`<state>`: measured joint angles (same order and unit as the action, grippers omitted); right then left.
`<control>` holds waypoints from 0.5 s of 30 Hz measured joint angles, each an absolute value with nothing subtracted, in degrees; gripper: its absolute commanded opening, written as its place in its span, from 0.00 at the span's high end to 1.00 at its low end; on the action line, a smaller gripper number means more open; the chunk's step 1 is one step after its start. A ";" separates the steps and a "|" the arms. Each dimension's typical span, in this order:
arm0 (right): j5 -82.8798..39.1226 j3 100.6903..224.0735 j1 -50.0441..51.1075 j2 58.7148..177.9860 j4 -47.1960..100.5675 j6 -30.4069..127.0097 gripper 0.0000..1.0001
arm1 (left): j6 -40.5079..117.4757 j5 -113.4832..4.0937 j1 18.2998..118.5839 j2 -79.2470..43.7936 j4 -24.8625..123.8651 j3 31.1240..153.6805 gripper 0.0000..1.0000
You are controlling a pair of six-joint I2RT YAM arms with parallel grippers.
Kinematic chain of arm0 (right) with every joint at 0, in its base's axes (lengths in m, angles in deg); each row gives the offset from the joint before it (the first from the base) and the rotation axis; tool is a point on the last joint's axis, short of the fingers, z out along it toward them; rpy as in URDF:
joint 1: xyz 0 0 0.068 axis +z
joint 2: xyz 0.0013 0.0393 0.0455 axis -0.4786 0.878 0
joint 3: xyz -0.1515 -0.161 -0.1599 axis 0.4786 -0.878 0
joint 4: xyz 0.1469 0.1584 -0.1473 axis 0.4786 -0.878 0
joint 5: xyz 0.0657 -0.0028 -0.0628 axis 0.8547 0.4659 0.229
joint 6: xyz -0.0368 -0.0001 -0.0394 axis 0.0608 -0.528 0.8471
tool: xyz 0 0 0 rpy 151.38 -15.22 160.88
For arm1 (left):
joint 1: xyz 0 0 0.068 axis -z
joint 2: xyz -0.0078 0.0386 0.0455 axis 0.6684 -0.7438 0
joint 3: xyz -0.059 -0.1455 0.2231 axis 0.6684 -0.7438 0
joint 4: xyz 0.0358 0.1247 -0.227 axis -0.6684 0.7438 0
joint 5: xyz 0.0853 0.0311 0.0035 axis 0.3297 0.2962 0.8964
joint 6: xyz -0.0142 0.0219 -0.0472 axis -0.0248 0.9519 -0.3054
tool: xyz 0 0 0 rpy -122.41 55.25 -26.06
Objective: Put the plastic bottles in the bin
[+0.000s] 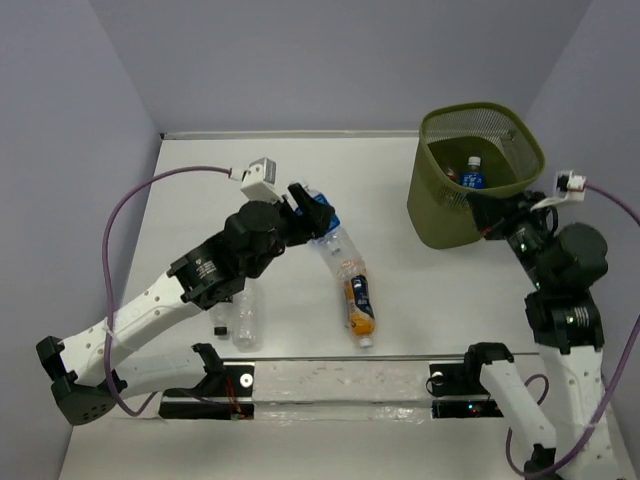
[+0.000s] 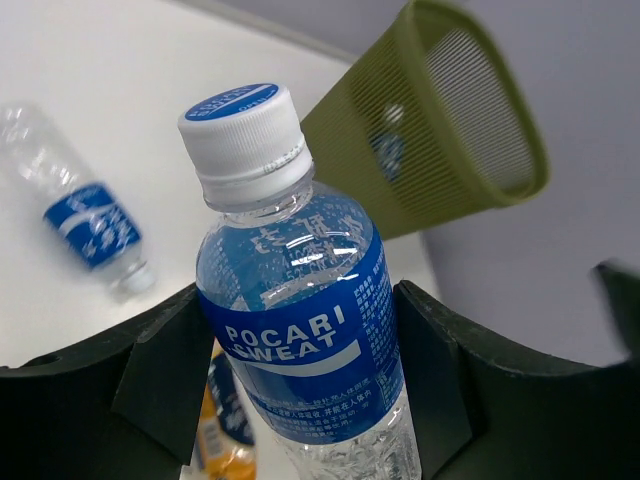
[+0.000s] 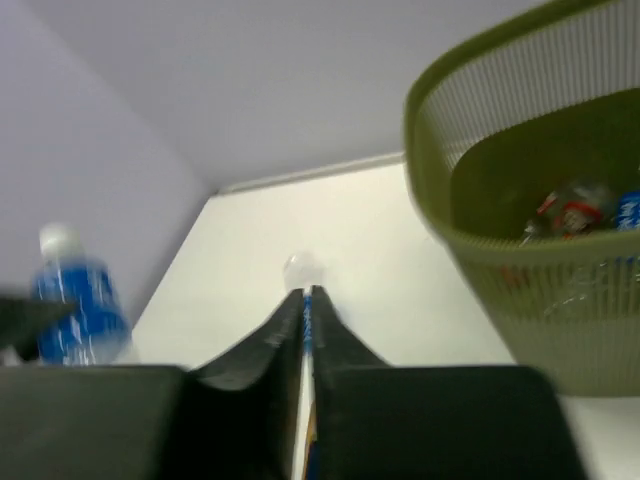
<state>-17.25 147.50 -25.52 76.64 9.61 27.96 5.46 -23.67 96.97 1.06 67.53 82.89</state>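
Observation:
My left gripper (image 1: 306, 207) is shut on a clear bottle with a blue label and white cap (image 1: 319, 216), held above the table left of the bin; in the left wrist view this bottle (image 2: 298, 320) stands between the two black fingers (image 2: 160, 385). The olive mesh bin (image 1: 478, 178) stands at the far right with bottles inside (image 1: 472, 176). On the table lie a clear bottle (image 1: 343, 258), an orange bottle (image 1: 360, 306) and another clear bottle (image 1: 247, 320). My right gripper (image 1: 492, 218) is shut and empty, close to the bin's near side (image 3: 520, 262).
A metal rail (image 1: 340, 375) runs across the near edge between the arm bases. A small dark piece (image 1: 220, 330) lies by the left arm. Walls close the table at the left, back and right.

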 measured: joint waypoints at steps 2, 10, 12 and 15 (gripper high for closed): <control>-12.33 139.28 -25.52 67.29 8.25 25.79 1.00 | 7.96 -22.58 96.97 -2.50 65.25 89.55 0.47; -2.32 117.82 -25.52 55.92 -0.12 20.48 1.00 | 18.29 -19.43 96.97 -21.32 59.07 116.81 0.51; -0.94 113.10 -25.52 53.24 -1.52 19.00 1.00 | 20.96 -18.82 96.97 -28.80 58.13 125.86 0.51; 0.89 109.73 -25.52 51.29 -3.20 17.60 1.00 | 24.22 -18.49 96.97 -38.52 55.59 135.63 0.51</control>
